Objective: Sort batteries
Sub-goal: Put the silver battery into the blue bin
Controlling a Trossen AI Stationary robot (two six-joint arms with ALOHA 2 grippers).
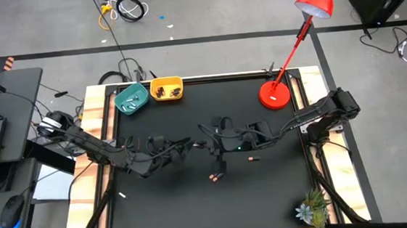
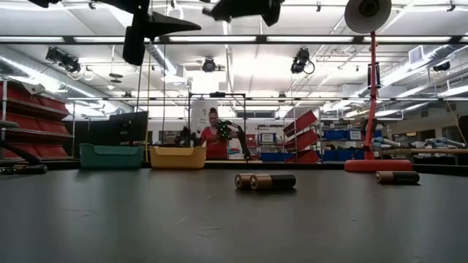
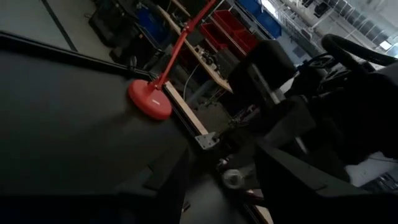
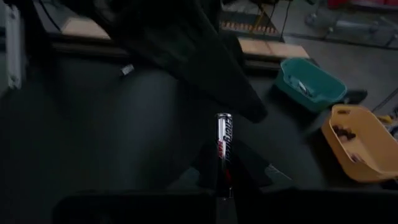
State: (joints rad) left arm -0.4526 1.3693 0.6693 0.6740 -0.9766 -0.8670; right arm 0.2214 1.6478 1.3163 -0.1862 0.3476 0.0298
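Note:
My right gripper (image 1: 209, 139) hovers above the middle of the black table, shut on a whitish-silver battery (image 4: 223, 149). My left gripper (image 1: 188, 141) faces it from the table's left, open. In the left wrist view a small silvery round end (image 3: 232, 178) shows between its fingers, apart from them. Three dark batteries with copper ends lie on their sides on the table, two (image 1: 216, 176) near the middle and one (image 1: 253, 159) to their right. The teal bowl (image 1: 131, 98) and yellow bowl (image 1: 166, 88) stand at the far edge, both holding batteries. My right gripper pinches the silver battery between its two fingers by the end nearest the wrist (image 4: 222, 180). The battery lies along the fingers and sticks out past their tips toward my left arm. It is lifted clear of the table.
A red lamp stands with its base (image 1: 275, 94) on the table's far right. A small plant (image 1: 313, 209) sits at the near right corner. A small silver battery (image 1: 122, 195) lies near the left edge. A person (image 2: 213, 139) shows beyond the table.

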